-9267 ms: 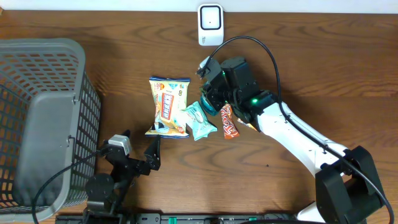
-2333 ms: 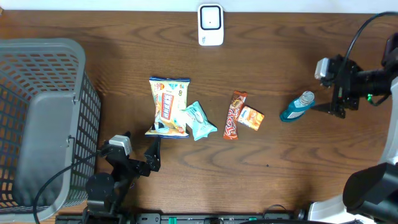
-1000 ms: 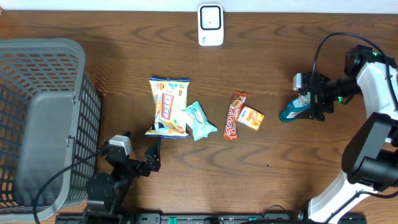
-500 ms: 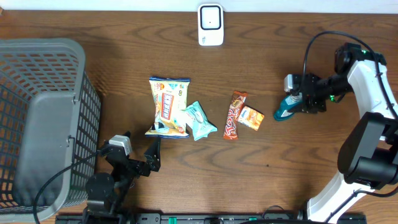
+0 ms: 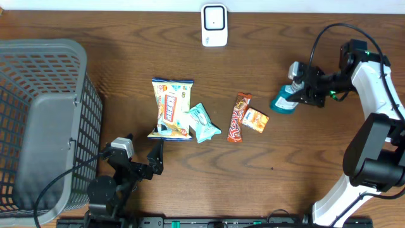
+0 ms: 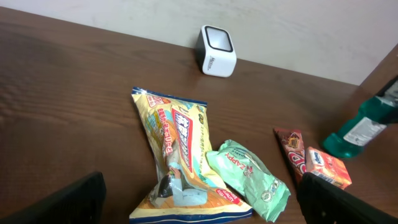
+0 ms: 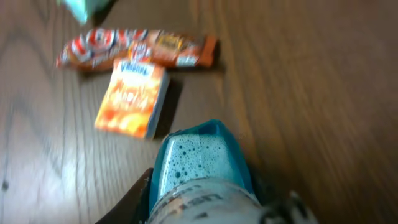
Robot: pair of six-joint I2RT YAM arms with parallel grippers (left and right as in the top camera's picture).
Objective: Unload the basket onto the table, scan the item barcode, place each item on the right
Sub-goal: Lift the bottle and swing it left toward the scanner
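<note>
The left gripper point(image 5: 142, 149) sits at the near edge of the table point(image 5: 316, 171), its fingers spread wide with nothing between them. In the left wrist view the two dark fingers frame the bottom corners and the snacks lie ahead of them.

Just beyond it lies a yellow snack bag point(image 5: 171, 109), lengthwise away from the robot. A crumpled green packet point(image 5: 204, 123) touches the bag's right side near its closer end. To the right, apart from the packet, lies a red-brown candy bar point(image 5: 236, 117), with a small orange box point(image 5: 255, 120) right against its right side.

Further right and a little farther back is the bottle point(image 5: 283, 101), filled with teal liquid. Its base points toward the orange box and its neck points into the right gripper point(image 5: 302, 90). That gripper is closed around the bottle's upper part. The right wrist view shows the foamy teal body filling the space between the fingers, with a dark finger point(image 7: 140, 196) pressed to its left side. I cannot tell whether the bottle's base rests on the table or is raised off it.

A large grey mesh basket point(image 5: 38, 63) occupies the left side of the table. At the far edge, near the wall, stands the white scanner point(image 5: 214, 25), well apart from the bottle.
</note>
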